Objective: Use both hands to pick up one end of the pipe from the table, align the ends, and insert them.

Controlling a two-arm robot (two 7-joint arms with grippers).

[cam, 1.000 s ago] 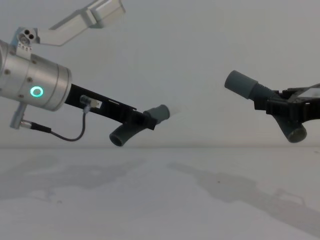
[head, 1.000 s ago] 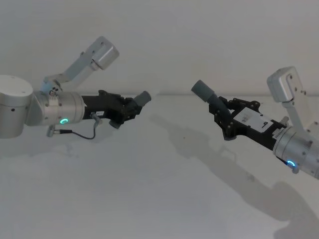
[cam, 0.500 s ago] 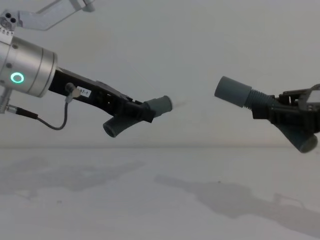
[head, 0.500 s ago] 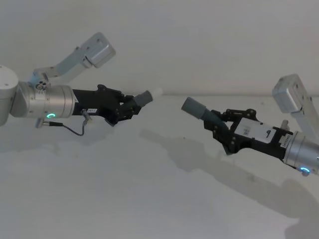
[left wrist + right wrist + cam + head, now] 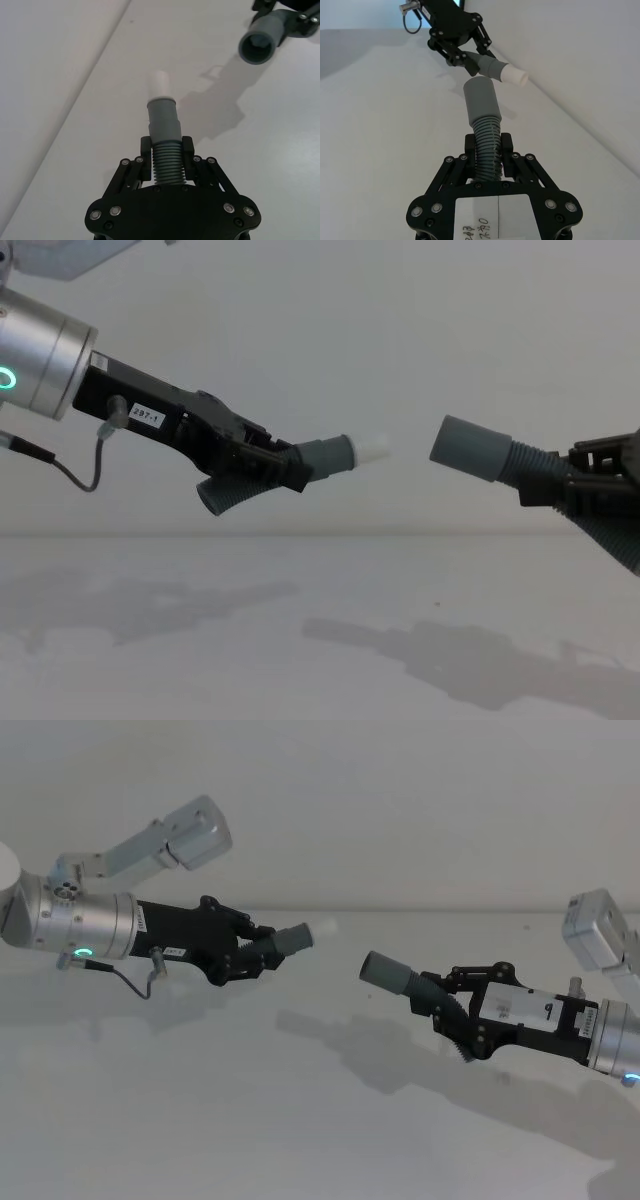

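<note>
In the head view the left tool (image 5: 258, 952) is clamped on the white-tipped piece (image 5: 293, 938) and the right tool (image 5: 440, 1007) on the open-mouthed piece (image 5: 390, 973), both above the bench (image 5: 250, 1120) and closer together than half a second ago. The chest view shows the white tip (image 5: 374, 448) and the open cuff (image 5: 470, 450) now roughly level, a short gap between, so alignment looks nearly done, insertion still to come. The wrist views show the bench bare and matte white, a plain pale wall (image 5: 580, 50) behind.

Left gripper (image 5: 260, 948), right gripper (image 5: 445, 1005): black plastic, matt. Left wrist (image 5: 95, 925): silver metal, satin. Hose pieces (image 5: 167, 165): ribbed dark-grey plastic; cuffs (image 5: 480, 100) smooth, matt. Table (image 5: 250, 1120): matt, smooth.
</note>
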